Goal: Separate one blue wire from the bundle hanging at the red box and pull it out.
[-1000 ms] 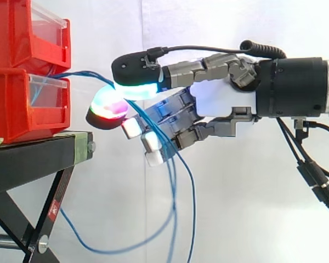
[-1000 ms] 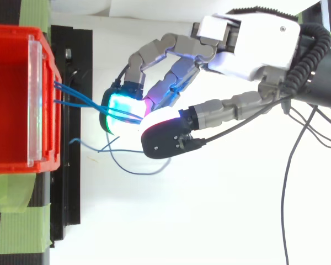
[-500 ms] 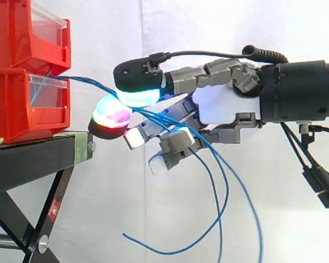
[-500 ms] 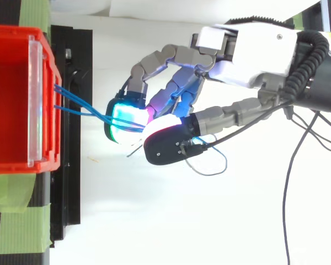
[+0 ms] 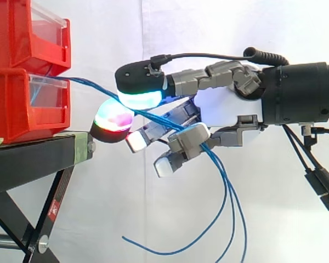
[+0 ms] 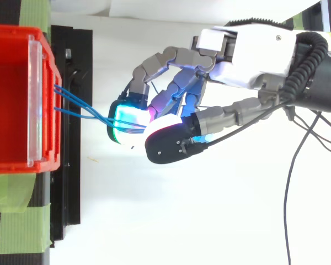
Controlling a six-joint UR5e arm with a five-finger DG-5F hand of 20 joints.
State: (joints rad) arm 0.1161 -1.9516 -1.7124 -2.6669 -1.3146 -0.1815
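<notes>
Your hand (image 5: pixel 225 107) has drawn back slightly from the two stacked red bins (image 5: pixel 22 104), and its lower fingers (image 5: pixel 189 139) have curled tighter. Three blue wires (image 5: pixel 90 84) run taut from the lower bin's front, past the stand's (image 5: pixel 33 159) right edge. The curled fingers clamp all three, and the ends dangle below.

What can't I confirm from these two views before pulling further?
- How many blue wires the robot hand actually pinches: the glowing fingertips cover the contact in the side view, and a black-backed finger covers it in the top view.
- Where the wires are anchored: the front of the red box hides this in the side view.
- Two of the wire ends: cut off by the side view's bottom edge.
</notes>
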